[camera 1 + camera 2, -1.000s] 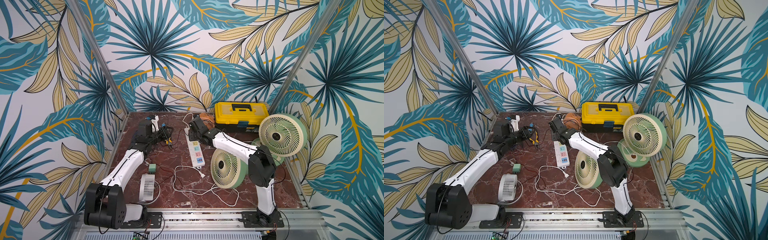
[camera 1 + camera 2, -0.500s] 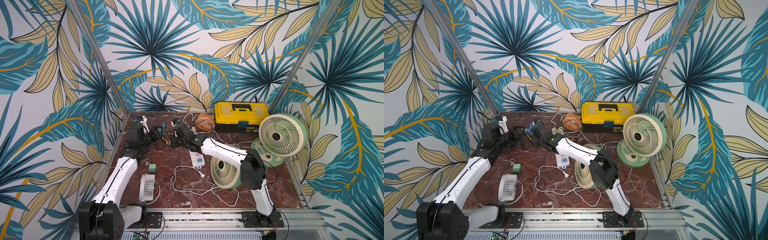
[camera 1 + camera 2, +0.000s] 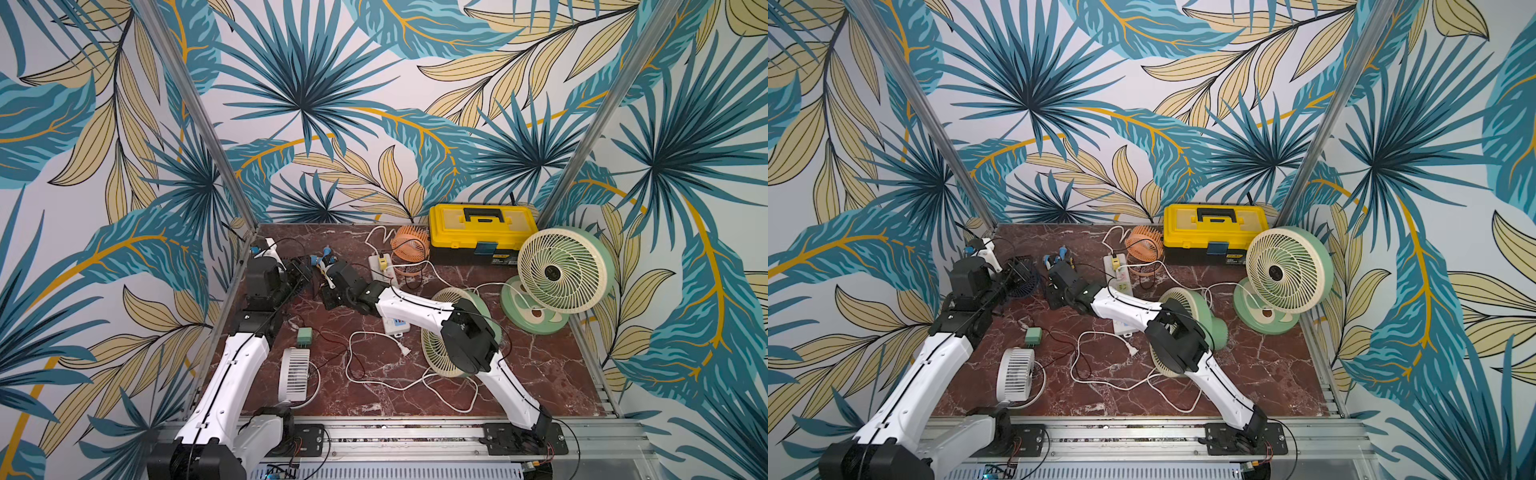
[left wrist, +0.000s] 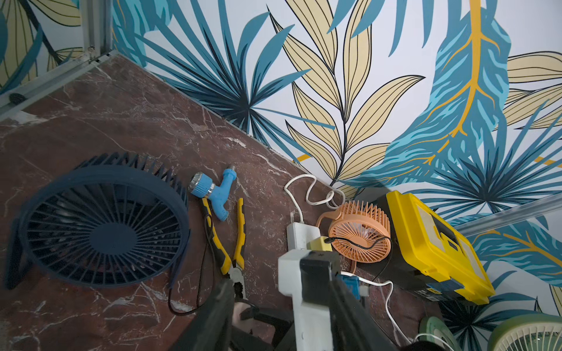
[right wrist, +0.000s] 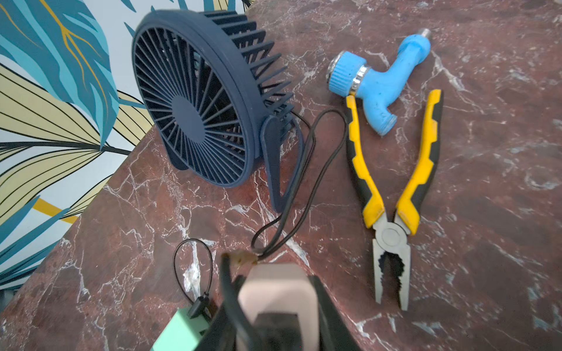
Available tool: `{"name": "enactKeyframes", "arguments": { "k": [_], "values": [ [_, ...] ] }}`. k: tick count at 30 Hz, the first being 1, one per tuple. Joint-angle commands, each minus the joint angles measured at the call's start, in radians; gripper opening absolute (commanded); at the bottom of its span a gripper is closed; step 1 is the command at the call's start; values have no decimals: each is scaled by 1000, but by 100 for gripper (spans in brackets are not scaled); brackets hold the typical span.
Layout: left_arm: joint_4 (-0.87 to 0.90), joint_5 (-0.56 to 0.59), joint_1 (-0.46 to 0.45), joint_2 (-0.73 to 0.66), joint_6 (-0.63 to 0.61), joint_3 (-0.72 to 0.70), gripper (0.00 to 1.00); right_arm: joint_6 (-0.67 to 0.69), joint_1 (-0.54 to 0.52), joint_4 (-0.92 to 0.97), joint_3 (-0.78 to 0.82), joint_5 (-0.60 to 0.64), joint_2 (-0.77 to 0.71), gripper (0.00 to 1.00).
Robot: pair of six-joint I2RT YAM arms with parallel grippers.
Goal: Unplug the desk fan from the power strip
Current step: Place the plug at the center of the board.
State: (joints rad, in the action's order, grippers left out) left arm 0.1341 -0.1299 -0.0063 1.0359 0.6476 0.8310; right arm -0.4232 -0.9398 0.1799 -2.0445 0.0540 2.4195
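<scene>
Power strip (image 3: 385, 272) apart, right hand (image 3: 330, 293) holding plug (image 5: 273, 288)

— What do you have along the back of the desk (image 3: 540, 374)?
— You have a shut yellow toolbox (image 3: 482, 232) against the wall; a big green fan (image 3: 559, 270) stands upright just beside it.
— And nearer you?
— A second green fan (image 3: 434, 357) lies tipped over mid-desk; a small white fan (image 3: 294, 374) lies near the front edge; a green cube adapter (image 3: 304, 336) sits just behind it.
— Any tools?
— Yellow-handled pliers (image 5: 390, 236) lie flat, handles spread; a blue hose nozzle (image 5: 375, 82) lies just beside one handle.
</scene>
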Motion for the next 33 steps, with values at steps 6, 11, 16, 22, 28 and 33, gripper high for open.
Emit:
{"name": "enactKeyframes", "arguments": {
  "k": [6, 11, 16, 22, 28, 33],
  "values": [
    [-4, 22, 8, -13, 6, -12, 54, 6, -14, 29, -108, 26, 91, 20],
    [-8, 29, 9, -12, 8, -12, 54, 6, -15, 68, -129, 25, 110, 24],
    [-11, 30, 8, -13, 8, -10, 54, 6, -15, 70, -135, 24, 110, 30],
    [-10, 36, 9, -10, 5, -16, 54, 20, -14, 72, -136, 34, 97, 38],
    [-13, 43, 9, -11, 5, -22, 54, 36, -14, 80, -136, 47, 89, 46],
    [-16, 43, 8, -10, 3, -24, 54, 45, -12, 97, -133, 57, 72, 46]
  ]
}}
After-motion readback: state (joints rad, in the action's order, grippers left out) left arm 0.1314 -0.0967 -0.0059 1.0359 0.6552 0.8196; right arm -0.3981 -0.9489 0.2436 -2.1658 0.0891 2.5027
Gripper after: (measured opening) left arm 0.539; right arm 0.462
